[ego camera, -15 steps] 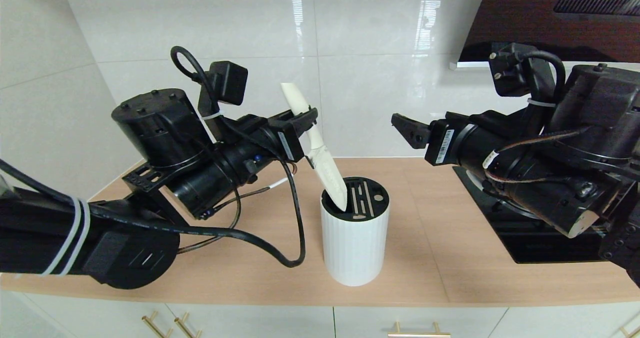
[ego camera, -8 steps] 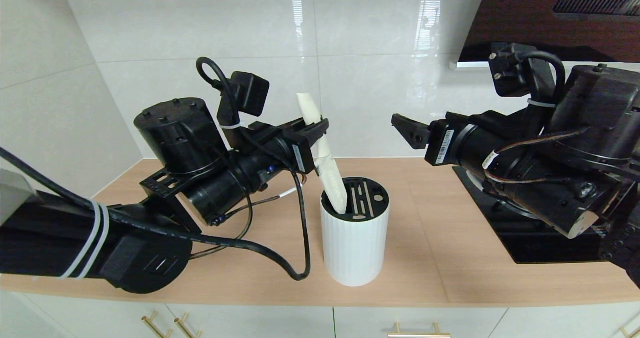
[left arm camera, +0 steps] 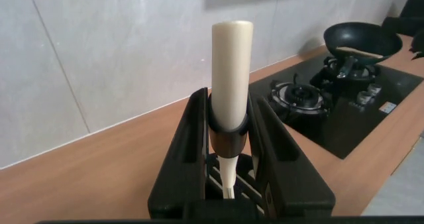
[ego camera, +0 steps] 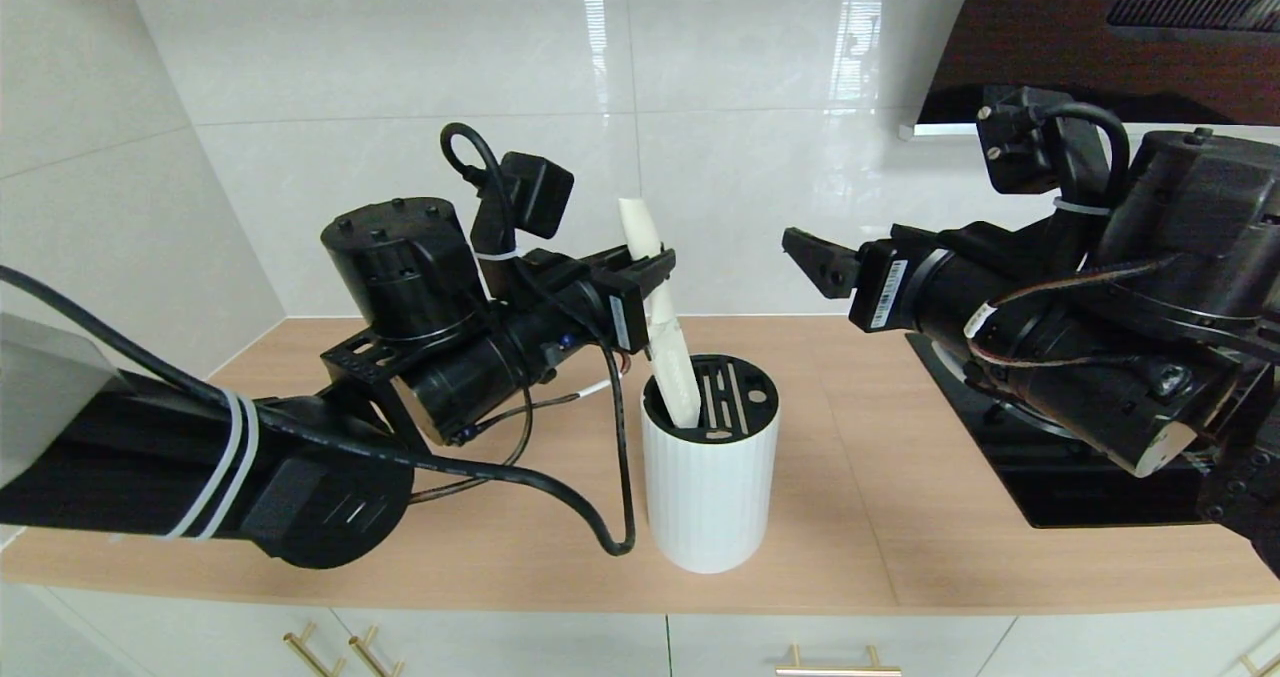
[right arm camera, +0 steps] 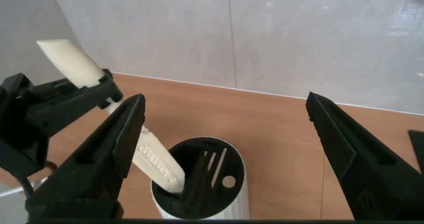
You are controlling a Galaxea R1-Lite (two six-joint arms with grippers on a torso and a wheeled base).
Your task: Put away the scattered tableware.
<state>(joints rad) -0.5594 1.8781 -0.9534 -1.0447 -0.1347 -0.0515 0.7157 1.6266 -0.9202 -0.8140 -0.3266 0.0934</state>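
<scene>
My left fingers (left arm camera: 182, 151) pinch knife (ego camera: 672, 362) handle; blade tip inside white holder (ego camera: 710, 497) slot on tabletop (ego camera: 860, 517). Insertion step underway. Next: lower along slot, then release. Right fingers (right arm camera: 112, 144) spread, hovering nearby.

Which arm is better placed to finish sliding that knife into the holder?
Left. The left tool grips the knife by its handle, blade tip in the holder. The right tool hangs open and empty.

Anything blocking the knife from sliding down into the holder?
Nothing visible does. The left gripper grips the knife by its handle, and the blade tip is already inside a slot of the holder. No other utensil sits in it.
</scene>
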